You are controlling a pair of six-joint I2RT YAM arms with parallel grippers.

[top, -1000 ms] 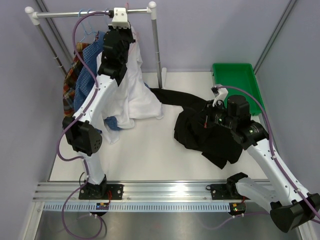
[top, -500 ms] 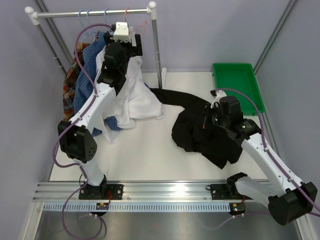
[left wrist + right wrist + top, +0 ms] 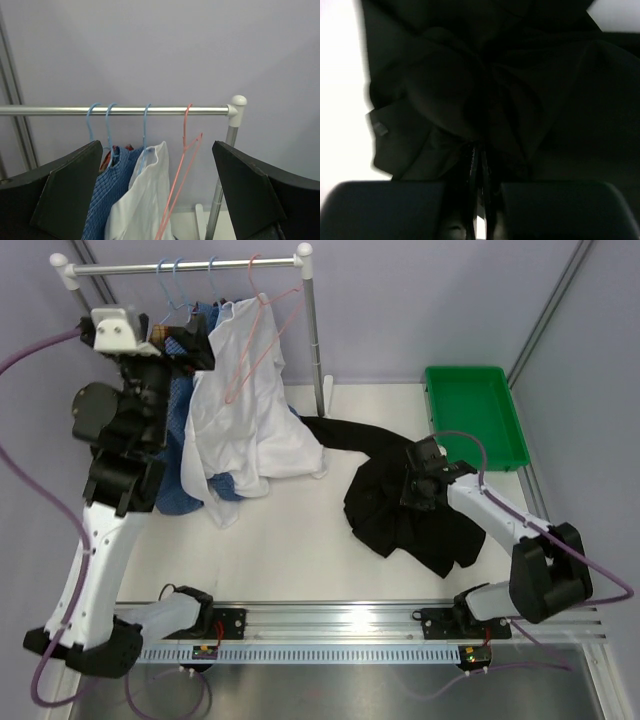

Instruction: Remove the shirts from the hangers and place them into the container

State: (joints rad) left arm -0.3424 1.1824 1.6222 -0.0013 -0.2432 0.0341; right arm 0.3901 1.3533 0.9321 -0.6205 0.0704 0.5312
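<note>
Your L gripper (image 3: 156, 150) spread wide, up at rail (image 3: 60, 111) level. White shirt (image 3: 145, 200), blue checked shirt (image 3: 107, 195) hang there on hangers, pink hanger (image 3: 182, 160) just beside white one. Your R gripper (image 3: 479, 160) pressed together, empty just above black shirt (image 3: 400, 525) on bench (image 3: 300, 550). Green container (image 3: 478, 415) near, to right, not touching shirt.
</note>
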